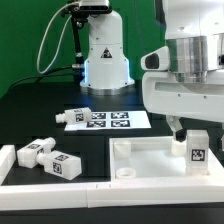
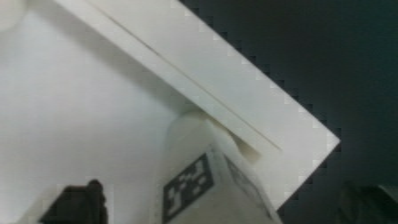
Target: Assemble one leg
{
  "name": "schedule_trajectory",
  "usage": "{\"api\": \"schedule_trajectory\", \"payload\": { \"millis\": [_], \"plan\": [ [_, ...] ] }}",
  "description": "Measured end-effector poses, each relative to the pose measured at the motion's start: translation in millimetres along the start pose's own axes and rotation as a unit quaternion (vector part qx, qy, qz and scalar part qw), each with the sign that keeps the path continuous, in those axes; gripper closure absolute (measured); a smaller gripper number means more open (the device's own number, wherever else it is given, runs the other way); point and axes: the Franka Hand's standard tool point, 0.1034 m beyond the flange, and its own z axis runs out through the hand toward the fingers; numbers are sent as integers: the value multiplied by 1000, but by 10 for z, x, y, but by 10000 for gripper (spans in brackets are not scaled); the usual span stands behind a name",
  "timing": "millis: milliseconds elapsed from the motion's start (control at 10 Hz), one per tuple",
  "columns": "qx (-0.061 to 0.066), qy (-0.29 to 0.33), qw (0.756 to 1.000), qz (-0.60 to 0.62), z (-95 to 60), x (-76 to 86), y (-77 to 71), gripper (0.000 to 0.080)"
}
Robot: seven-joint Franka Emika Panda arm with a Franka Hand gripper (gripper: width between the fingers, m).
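Note:
My gripper point(image 1: 195, 138) is open at a leg point(image 1: 197, 151), a small white block with a black-and-white tag facing the camera. The leg stands upright on the corner of the wide white tray-like panel point(image 1: 140, 160) at the exterior view's right. The leg touches the panel. In the wrist view the leg point(image 2: 210, 180) sits between the dark fingertips point(image 2: 75, 205) of my gripper point(image 2: 222, 208), with the panel point(image 2: 107, 100) and its raised rim behind it.
Two more legs point(image 1: 38, 152) point(image 1: 62, 165) lie at the exterior view's left inside a white L-shaped border point(image 1: 8, 168). A third leg point(image 1: 70, 117) lies beside the marker board point(image 1: 105, 121). The robot base point(image 1: 105, 55) stands behind.

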Motion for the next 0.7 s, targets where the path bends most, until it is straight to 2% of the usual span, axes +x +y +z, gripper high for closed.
{"api": "schedule_trajectory", "payload": {
  "millis": [100,400,600,700],
  "plan": [
    [6,1,998,-56,-11,36,-6,150],
    [6,7,999,-40,-8,46,-19,162],
    [6,6,1000,12,0,43,-10,510],
    [4,5,999,54,2,50,15,510]
  ]
}}
